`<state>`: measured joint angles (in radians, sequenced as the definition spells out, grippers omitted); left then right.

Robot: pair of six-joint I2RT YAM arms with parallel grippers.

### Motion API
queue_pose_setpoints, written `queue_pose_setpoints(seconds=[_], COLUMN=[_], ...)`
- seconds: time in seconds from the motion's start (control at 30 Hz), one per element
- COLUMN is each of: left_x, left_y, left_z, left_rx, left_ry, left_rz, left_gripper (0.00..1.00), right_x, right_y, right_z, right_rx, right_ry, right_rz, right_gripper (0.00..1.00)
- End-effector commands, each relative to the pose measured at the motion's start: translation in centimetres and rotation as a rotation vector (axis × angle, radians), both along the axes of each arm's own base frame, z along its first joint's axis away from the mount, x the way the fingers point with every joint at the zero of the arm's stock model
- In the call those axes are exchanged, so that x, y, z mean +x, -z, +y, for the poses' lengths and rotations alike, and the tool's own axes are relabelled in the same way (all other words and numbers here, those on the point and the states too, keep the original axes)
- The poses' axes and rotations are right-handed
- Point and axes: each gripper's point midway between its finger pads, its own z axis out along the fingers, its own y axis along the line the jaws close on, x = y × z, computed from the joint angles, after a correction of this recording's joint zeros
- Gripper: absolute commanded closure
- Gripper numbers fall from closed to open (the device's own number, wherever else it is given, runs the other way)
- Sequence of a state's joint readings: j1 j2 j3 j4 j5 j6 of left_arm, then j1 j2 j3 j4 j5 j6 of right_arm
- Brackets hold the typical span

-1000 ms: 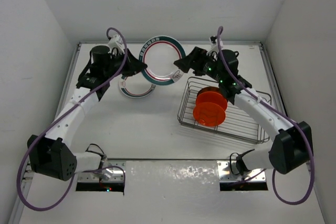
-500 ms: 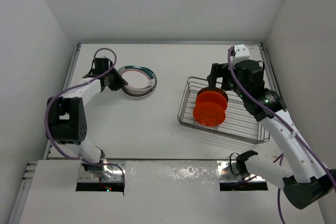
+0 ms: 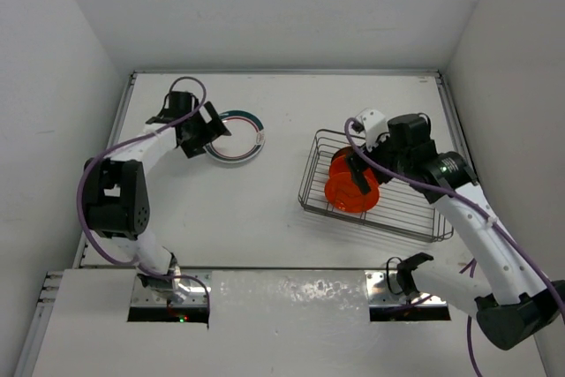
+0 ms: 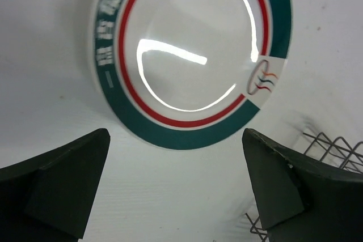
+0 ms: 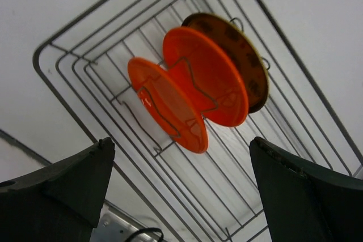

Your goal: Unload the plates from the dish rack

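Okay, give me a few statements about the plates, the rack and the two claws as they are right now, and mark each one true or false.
1. Three plates stand upright in the dish rack. True.
2. The left claw is shut on the green-rimmed plate. False: it is open and empty, above the plate, which lies flat on the table.
3. The amber patterned plate stands between the two orange plates. False: it stands at one end, with both orange plates on the same side of it.
4. The right claw is open above the rack. True.
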<state>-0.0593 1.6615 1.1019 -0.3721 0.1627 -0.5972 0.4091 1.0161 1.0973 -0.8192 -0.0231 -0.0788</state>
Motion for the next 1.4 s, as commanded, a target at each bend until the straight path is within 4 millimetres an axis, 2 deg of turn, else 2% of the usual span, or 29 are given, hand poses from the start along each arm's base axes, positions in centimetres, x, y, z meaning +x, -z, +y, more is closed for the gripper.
queue_pose_setpoints(seconds=[0.0,0.07,0.1,0.17,0.2,0.23,0.3,0.4,0.5,0.7,0.73,0.93,1.03,1.07,1.1,1.13,1.2,1.23,1.3,1.33,1.37], left_x=[0.8,0.5,0.3,-0.4,-1.1,-1.5,-2.7,-4.1,-5.4,-6.9,-7.1,-7.5,-7.6,-7.5,-7.5,-7.5,-7.4,-7.3,-7.5,-7.7,-7.4], left_y=[-2.1,-3.4,-5.0,-6.6,-8.4,-9.4,-11.6,-13.7,-14.7,-15.4,-15.2,-14.7,-15.2,-15.5,-15.6,-15.8,-16.3,-16.9,-18.2,-19.3,-21.0], left_z=[-1.4,-1.5,-1.6,-1.2,-1.3,-1.4,-1.7,-2.2,-2.2,-2.7,-2.7,-2.6,-2.4,-2.5,-2.5,-2.6,-2.9,-3.4,-4.7,-5.4,-6.3], left_rx=[0.068,0.110,0.123,0.157,0.156,0.157,0.159,0.155,0.158,0.149,0.150,0.164,0.170,0.170,0.170,0.162,0.147,0.127,0.064,0.031,-0.003], left_ry=[0.092,0.094,0.098,0.090,0.095,0.102,0.128,0.184,0.219,0.274,0.285,0.302,0.301,0.300,0.300,0.305,0.311,0.323,0.367,0.396,0.424], left_rz=[-0.042,-0.056,-0.093,-0.129,-0.179,-0.205,-0.267,-0.333,-0.355,-0.387,-0.386,-0.374,-0.387,-0.394,-0.395,-0.398,-0.406,-0.418,-0.453,-0.491,-0.559], left_gripper=[0.00,0.00,0.00,0.00,0.00,0.00,0.00,0.00,0.00,0.00,0.00,0.00,0.00,0.00,0.00,0.00,0.00,0.00,0.00,0.00,0.00], right_x=[-1.8,-2.0,-2.4,-2.5,-2.1,-2.0,-1.0,0.1,1.7,4.4,4.7,4.7,4.4,4.4,4.3,4.6,4.5,4.9,4.6,4.6,4.5], right_y=[2.5,3.4,4.0,4.5,4.4,4.4,4.5,5.5,6.2,7.4,7.8,8.1,6.9,5.8,5.2,3.9,2.3,0.6,-1.5,-3.8,-5.0], right_z=[0.2,-0.2,-0.2,-0.3,-0.4,-0.4,-0.3,-0.3,-0.8,-0.1,-0.3,0.3,0.3,0.1,-0.1,-0.2,-0.8,-0.9,-1.0,-0.7,-0.3], right_rx=[-0.074,-0.107,-0.123,-0.143,-0.149,-0.152,-0.161,-0.214,-0.280,-0.319,-0.340,-0.331,-0.330,-0.334,-0.340,-0.352,-0.367,-0.372,-0.355,-0.319,-0.295], right_ry=[-0.154,-0.165,-0.188,-0.197,-0.191,-0.197,-0.194,-0.217,-0.197,-0.238,-0.238,-0.284,-0.293,-0.291,-0.290,-0.290,-0.270,-0.258,-0.247,-0.235,-0.240], right_rz=[0.060,0.082,0.101,0.116,0.099,0.089,0.052,0.037,0.004,-0.116,-0.121,-0.117,-0.130,-0.150,-0.160,-0.191,-0.219,-0.256,-0.288,-0.331,-0.350], right_gripper=[0.01,0.02,0.05,0.11,0.14,0.19,0.22,0.34,0.47,0.50,0.59,0.82,0.85,0.86,0.88,0.98,1.00,1.00,1.00,1.00,1.00])
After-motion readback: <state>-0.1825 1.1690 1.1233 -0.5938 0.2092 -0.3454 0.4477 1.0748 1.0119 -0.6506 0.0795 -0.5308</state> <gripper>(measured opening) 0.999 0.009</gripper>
